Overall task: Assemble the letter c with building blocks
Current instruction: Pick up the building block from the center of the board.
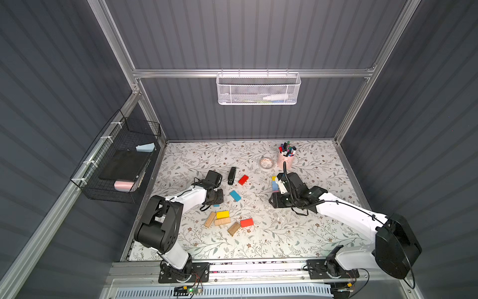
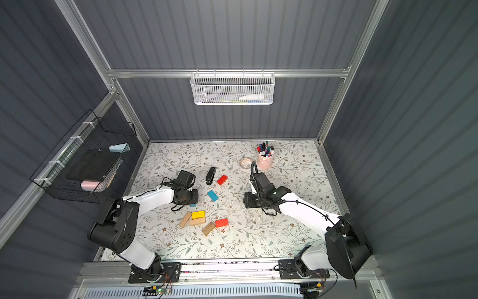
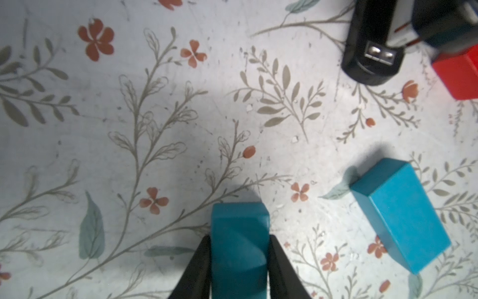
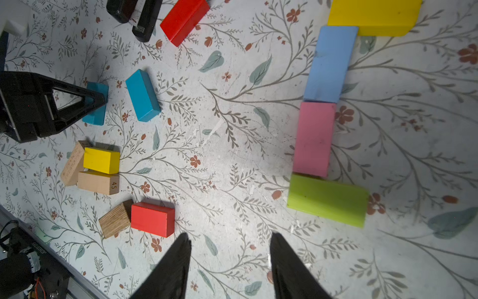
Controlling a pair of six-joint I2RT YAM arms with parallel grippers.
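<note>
Left gripper (image 3: 239, 236) pinches a teal block (image 3: 239, 220), likely headed for the unfinished C (image 4: 314, 137) at right; right gripper (image 4: 229, 234) gapes wide, empty.

black stapler (image 1: 231, 175) beside red block (image 1: 243, 179), yellow block (image 1: 222, 214) among wooden blocks (image 1: 222, 221), pen cup (image 1: 285, 158) behind

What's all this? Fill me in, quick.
The left gripper is closed on the sides of a teal block. The right gripper hangs open and empty beside the part-built C: a yellow block, light blue block, pink block and lime green block laid in a bent line. More pieces, such as a red block, lie loose on the table.
</note>
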